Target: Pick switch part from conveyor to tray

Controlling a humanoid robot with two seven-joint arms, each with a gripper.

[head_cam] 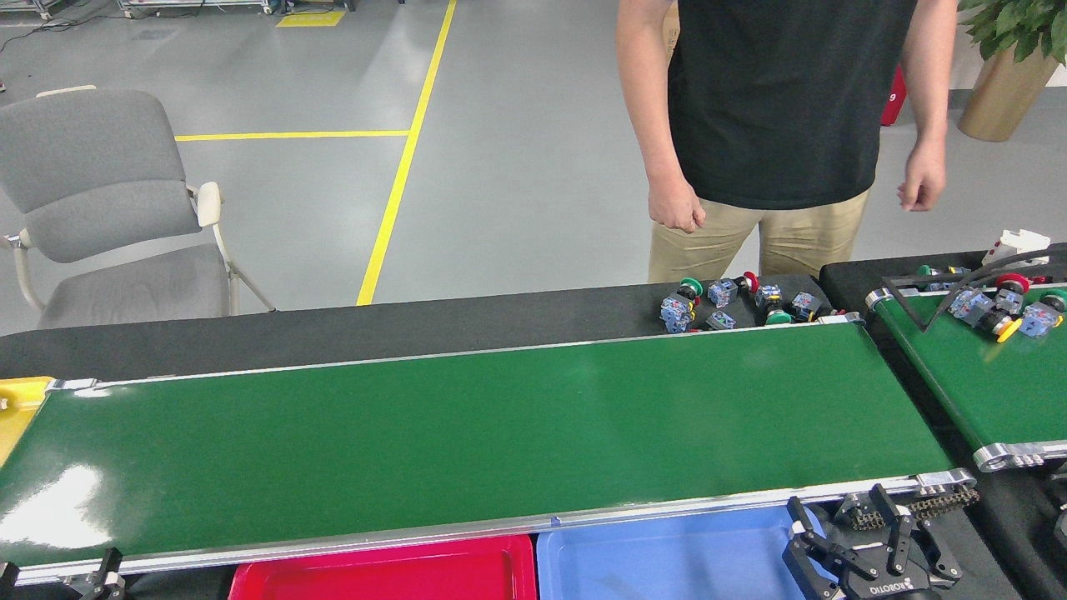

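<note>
The conveyor (467, 433) runs left to right across the view, and no switch part lies on its belt. A cluster of switch parts (733, 304) with blue bodies and red or green caps sits on the black strip just behind its far right end. Along the near rail lie a red tray (383, 575) and a blue tray (667, 558), both showing bare bottoms. My right gripper (842, 523) hangs over the blue tray's right end, open, with nothing between its fingers. Only a small black tip of my left gripper (108, 571) shows at the bottom left edge.
A narrower green belt (992, 392) angles in at the right and carries more switch parts (1000, 312). A person in a black shirt (775, 100) stands behind the black strip. A yellow bin (17, 408) sits at the conveyor's left end. A grey chair (108, 208) stands far left.
</note>
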